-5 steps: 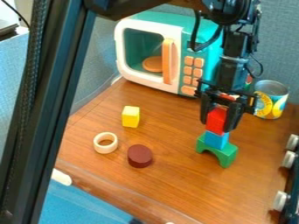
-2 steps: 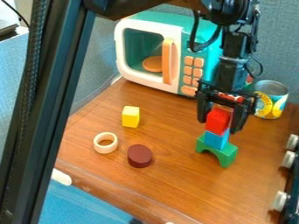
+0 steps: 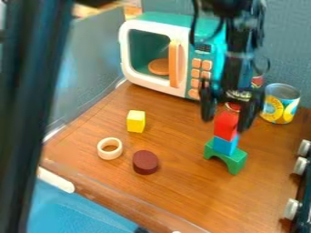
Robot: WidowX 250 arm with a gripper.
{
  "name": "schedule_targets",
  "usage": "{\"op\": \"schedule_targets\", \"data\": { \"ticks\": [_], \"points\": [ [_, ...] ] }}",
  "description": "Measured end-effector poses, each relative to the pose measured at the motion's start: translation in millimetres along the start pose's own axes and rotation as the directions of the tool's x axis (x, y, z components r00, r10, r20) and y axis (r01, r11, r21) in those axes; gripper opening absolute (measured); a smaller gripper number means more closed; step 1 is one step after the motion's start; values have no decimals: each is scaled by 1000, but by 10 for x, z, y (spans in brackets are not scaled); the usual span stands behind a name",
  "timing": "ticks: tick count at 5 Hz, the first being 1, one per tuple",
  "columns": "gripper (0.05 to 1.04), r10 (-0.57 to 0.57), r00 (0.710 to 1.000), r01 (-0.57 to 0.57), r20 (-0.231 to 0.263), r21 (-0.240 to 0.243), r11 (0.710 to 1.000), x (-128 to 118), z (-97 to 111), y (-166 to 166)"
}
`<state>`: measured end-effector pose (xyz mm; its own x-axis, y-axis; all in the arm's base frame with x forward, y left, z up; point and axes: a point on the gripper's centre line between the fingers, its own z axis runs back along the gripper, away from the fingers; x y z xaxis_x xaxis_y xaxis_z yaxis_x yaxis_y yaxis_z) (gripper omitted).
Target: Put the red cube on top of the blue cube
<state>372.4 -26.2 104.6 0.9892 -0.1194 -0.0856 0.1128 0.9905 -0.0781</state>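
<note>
Wood tabletop [image 3: 176, 191], toy microwave [image 3: 176, 19] at back, orange disc [image 3: 159, 66] inside it. Red cube [image 3: 225, 125] sits on blue cube [image 3: 224, 144] on green arch [image 3: 237, 160], in front of microwave. Gripper [image 3: 226, 122] wide open, holding nothing; slightly higher than before, cube stack unmoved.

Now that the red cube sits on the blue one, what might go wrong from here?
The gripper is open with its fingers on either side of the red cube, so a sideways drift while withdrawing might knock it off. The blue cube rests on a green arch, a narrow stack that a bump could probably topple.
</note>
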Motion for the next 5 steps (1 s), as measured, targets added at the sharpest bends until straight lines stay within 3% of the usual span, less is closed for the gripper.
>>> {"op": "schedule_targets", "data": {
  "ticks": [1,2,3,4,5],
  "points": [
    [1000,29,1000,-29,11,25,999,-73,163,63],
    [1000,24,1000,-24,-2,29,999,-102,152,133],
    [1000,40,999,-39,-11,68,997,-143,88,319],
    [1000,81,997,-81,5,114,990,-187,-109,520],
    [1000,128,991,-131,37,98,986,-187,-101,712]
  ]
}}
